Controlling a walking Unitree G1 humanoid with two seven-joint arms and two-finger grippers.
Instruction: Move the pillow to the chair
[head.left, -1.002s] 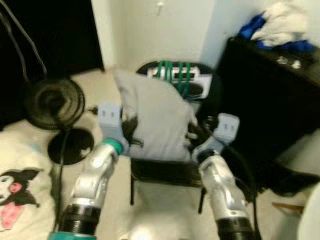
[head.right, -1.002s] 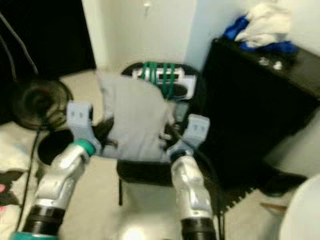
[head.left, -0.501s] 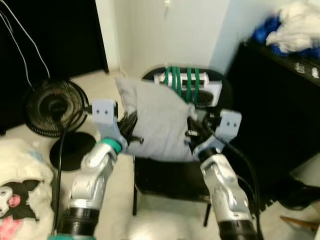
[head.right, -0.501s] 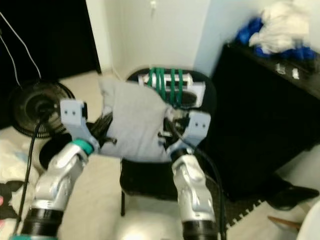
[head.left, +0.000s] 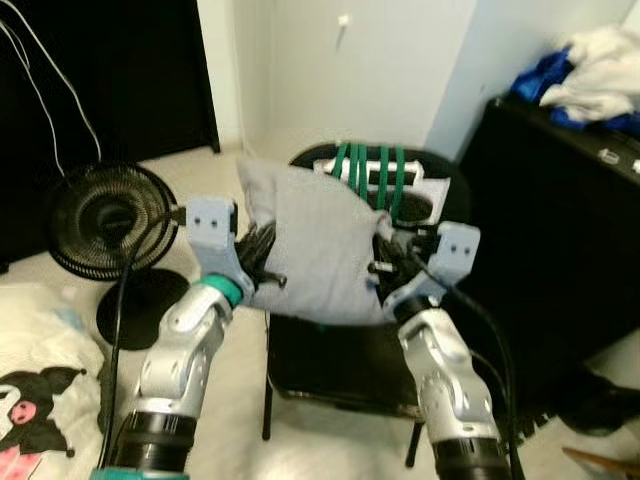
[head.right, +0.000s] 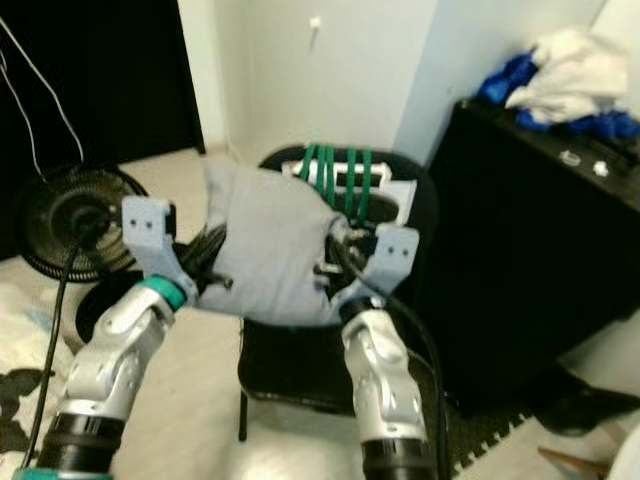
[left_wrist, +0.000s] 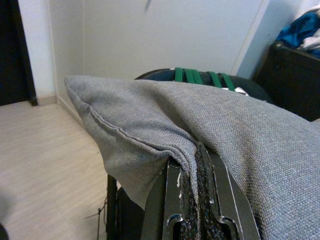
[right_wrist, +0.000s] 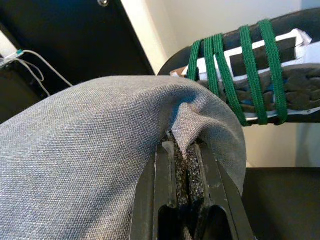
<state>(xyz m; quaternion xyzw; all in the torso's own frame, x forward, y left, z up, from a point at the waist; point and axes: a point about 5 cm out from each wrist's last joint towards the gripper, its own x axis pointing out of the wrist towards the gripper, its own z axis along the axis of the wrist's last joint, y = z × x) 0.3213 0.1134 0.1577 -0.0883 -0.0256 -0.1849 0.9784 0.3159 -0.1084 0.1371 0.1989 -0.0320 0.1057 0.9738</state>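
Observation:
A grey pillow hangs in the air between my two arms, above the seat of a black chair. My left gripper is shut on the pillow's left edge. My right gripper is shut on its right edge. In the left wrist view the fabric seam is pinched between the black fingers. The right wrist view shows the cloth folded into the closed fingers. The chair's backrest is wrapped with green straps and rises behind the pillow.
A black floor fan stands on the left. A black cabinet with blue and white clothes on top stands right of the chair. A printed white cushion lies at the lower left.
The camera has come closer to the chair and tilted. The pillow, held by both grippers, now hangs further over the chair's seat.

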